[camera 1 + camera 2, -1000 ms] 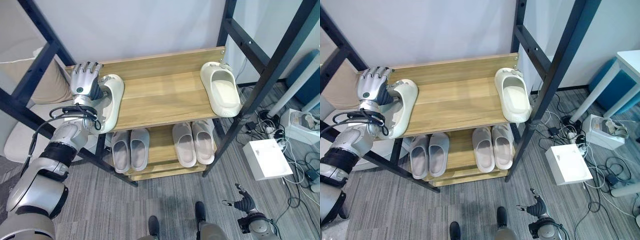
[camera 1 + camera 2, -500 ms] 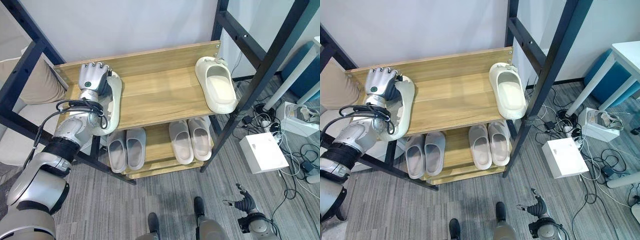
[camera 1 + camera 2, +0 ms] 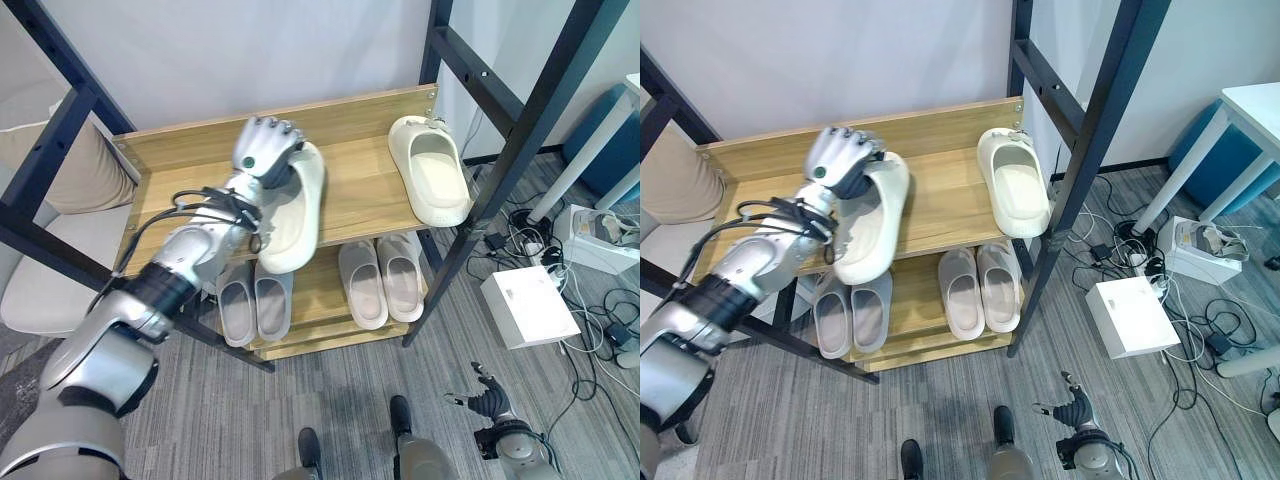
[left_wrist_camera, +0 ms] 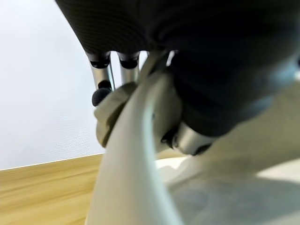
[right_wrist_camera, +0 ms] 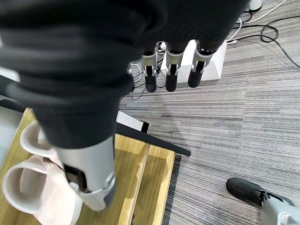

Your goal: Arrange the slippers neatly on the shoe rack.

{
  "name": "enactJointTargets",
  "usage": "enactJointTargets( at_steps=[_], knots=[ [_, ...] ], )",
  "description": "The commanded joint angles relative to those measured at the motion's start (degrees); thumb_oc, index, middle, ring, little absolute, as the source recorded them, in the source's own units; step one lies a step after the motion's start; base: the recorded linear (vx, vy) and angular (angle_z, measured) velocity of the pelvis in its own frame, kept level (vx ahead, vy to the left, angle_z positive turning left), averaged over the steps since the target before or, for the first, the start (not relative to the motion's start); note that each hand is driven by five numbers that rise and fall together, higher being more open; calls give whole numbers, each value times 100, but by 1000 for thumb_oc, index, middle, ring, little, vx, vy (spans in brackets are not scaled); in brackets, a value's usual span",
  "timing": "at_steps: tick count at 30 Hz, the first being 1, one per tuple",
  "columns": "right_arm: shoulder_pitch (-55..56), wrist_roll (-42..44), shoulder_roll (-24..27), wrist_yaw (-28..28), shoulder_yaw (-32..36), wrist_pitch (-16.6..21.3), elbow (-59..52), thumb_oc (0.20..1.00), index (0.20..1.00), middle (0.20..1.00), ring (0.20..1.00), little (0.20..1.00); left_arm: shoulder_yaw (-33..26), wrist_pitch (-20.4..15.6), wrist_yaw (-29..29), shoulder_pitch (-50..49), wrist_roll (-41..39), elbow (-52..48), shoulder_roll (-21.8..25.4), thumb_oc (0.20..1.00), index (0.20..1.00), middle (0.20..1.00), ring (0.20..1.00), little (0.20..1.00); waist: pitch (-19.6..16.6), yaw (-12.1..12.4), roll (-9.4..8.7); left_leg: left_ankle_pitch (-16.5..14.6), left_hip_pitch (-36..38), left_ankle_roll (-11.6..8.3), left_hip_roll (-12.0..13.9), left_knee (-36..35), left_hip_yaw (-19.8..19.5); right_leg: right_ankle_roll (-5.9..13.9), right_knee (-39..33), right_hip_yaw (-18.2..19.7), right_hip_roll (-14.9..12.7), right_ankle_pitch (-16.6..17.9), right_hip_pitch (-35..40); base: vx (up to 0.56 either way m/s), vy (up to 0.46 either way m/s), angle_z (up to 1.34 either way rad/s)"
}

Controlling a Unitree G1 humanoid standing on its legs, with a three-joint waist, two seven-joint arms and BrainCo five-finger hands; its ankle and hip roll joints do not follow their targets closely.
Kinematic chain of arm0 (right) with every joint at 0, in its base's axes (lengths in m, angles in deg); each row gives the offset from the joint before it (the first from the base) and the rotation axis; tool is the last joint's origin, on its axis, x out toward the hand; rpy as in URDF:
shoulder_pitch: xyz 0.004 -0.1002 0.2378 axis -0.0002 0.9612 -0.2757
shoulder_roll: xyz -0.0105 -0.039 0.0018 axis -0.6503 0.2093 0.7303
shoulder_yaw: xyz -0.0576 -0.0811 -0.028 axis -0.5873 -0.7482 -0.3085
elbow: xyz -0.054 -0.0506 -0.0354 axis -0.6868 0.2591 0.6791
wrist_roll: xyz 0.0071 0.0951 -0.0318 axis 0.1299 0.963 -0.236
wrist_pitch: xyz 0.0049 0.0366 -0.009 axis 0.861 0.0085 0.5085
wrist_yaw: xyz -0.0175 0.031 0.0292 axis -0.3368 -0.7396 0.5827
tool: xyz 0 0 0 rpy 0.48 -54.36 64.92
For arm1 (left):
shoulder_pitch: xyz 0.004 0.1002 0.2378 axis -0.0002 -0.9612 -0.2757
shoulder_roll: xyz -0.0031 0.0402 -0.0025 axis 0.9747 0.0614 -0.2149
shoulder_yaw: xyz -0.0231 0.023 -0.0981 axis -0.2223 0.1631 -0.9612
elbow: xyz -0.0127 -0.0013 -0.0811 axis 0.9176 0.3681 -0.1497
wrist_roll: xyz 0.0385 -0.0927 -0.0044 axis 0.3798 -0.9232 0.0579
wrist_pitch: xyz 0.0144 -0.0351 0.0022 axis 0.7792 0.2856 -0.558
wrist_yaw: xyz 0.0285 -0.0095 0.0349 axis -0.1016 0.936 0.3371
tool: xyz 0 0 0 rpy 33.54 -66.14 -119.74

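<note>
The left hand (image 3: pixel 265 150) has its fingers curled round the toe end of a cream slipper (image 3: pixel 296 212), held tilted on edge over the shoe rack's (image 3: pixel 190 180) top shelf; its sole hides the wood beneath. Its mate (image 3: pixel 432 182) lies flat at 2 o'clock. Two pairs (image 3: pixel 380 280) sit on the lower shelf. The right hand (image 3: pixel 487 405), fingers relaxed, hangs near the floor.

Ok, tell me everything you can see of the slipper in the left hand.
The held slipper is a cream, thick-soled slide of soft foam-like material with a broad closed strap. The left hand grips its toe end, fingers curled round it. It is tilted up on its side over the middle of the top shelf, heel hanging past the front edge, apart from its mate at the right end.
</note>
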Motion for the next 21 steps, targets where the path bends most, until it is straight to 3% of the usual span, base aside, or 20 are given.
enactJointTargets(
  at_steps=[1,9,17,18,19,20,21],
  knots=[
    [-20,46,365,-140,-89,178,-442,1000,1000,1000,1000,1000,-272,145,197,1239,-85,1025,-354,200,200,200,200,200,-118,-214,17,-397,295,-118,29,-8,-6,421,8,-133,-56,-620,337,12,-22,-10],
    [-10,98,450,-305,31,216,-575,1000,1000,1000,1000,1000,125,274,299,1791,-331,2069,-240,200,200,200,200,200,-52,-499,95,-363,245,-169,112,-8,254,419,8,102,17,-537,91,10,-24,-23],
    [34,149,429,-444,51,229,-569,1000,1000,1000,1000,1000,231,435,246,1934,-554,3268,-560,200,200,200,200,200,24,-713,153,-364,193,-200,138,-8,351,404,8,203,48,-546,-19,21,-13,-11],
    [45,132,388,-453,8,219,-567,1000,1000,1000,1000,1000,183,456,252,1947,-652,3380,-649,416,416,416,416,416,37,-730,165,-369,211,-200,134,-8,353,397,8,212,47,-561,-11,0,0,0],
    [47,131,388,-454,9,220,-567,1000,1000,1000,1000,1000,186,453,256,1949,-654,3388,-655,548,548,548,548,548,38,-729,165,-370,214,-200,135,-8,353,397,8,212,48,-561,-8,0,0,0],
    [41,126,372,-457,-11,211,-558,1000,1000,1000,1000,1000,181,466,247,1951,-673,3449,-689,1000,1000,1000,1000,1000,36,-726,169,-370,223,-200,137,-8,352,397,8,205,46,-566,1,0,0,0],
    [41,129,368,-451,-19,202,-548,1000,1000,1000,1000,1000,191,471,210,1977,-717,3526,-769,1000,1000,1000,1000,1000,40,-721,174,-370,240,-201,139,-8,348,394,8,194,49,-575,18,0,0,0]
  ],
)
